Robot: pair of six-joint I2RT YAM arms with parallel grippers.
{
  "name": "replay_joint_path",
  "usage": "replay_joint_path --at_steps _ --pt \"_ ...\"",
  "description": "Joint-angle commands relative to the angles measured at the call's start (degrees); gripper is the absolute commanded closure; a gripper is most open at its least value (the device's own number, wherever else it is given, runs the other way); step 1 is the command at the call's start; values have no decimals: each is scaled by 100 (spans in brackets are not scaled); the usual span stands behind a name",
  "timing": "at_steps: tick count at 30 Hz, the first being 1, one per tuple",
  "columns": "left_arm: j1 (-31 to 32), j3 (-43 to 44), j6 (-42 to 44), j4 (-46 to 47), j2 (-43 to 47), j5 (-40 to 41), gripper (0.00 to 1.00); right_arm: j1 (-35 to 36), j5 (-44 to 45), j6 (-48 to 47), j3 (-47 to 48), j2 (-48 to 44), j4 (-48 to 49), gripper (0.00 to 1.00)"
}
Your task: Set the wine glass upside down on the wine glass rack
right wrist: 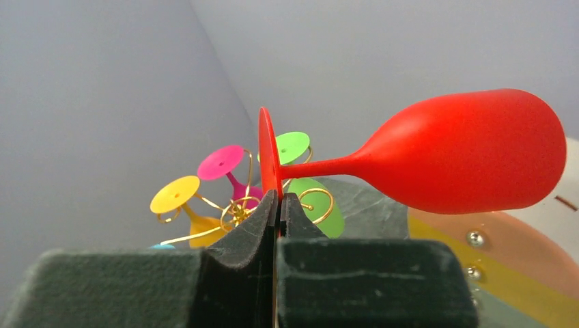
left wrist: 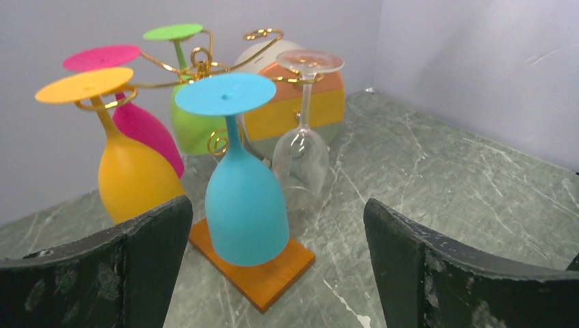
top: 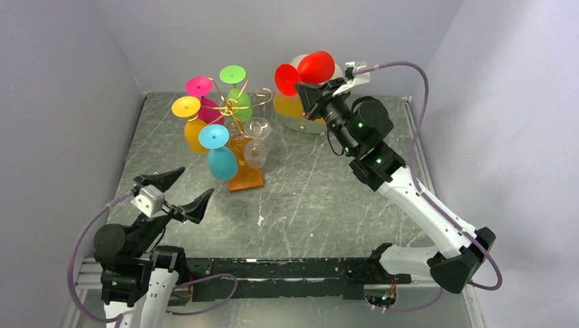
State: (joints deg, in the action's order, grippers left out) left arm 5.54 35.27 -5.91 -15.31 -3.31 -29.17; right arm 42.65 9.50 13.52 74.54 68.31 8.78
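Observation:
My right gripper (top: 305,91) is shut on the round foot of a red wine glass (top: 315,66) and holds it on its side in the air at the back right. In the right wrist view the jaws (right wrist: 279,199) pinch the red foot edge-on, and the bowl (right wrist: 471,150) points right. The gold wire rack (top: 235,109) on its brown wooden base (top: 246,179) stands left of it. Pink, green, yellow, blue and clear glasses hang upside down on it. My left gripper (top: 183,191) is open and empty near the front left, facing the rack (left wrist: 205,65).
A round cream box with orange and yellow bands (top: 300,106) stands behind the red glass at the back. Grey walls close in the left, back and right sides. The marble tabletop (top: 321,198) stretches between the arms.

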Motion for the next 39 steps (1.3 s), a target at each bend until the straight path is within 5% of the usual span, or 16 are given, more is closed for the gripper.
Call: replay_joint_path --at_steps 1,22,39 --pt "-36 -71 -53 -207 64 249 1 -445 -655 1486 246 290 467 100" --pt "13 -73 107 -409 267 304 1 -983 -1430 3614 823 2164 1460 100" --pt "70 -81 116 -404 258 312 1 -981 -1775 3992 574 2261 1479 100"
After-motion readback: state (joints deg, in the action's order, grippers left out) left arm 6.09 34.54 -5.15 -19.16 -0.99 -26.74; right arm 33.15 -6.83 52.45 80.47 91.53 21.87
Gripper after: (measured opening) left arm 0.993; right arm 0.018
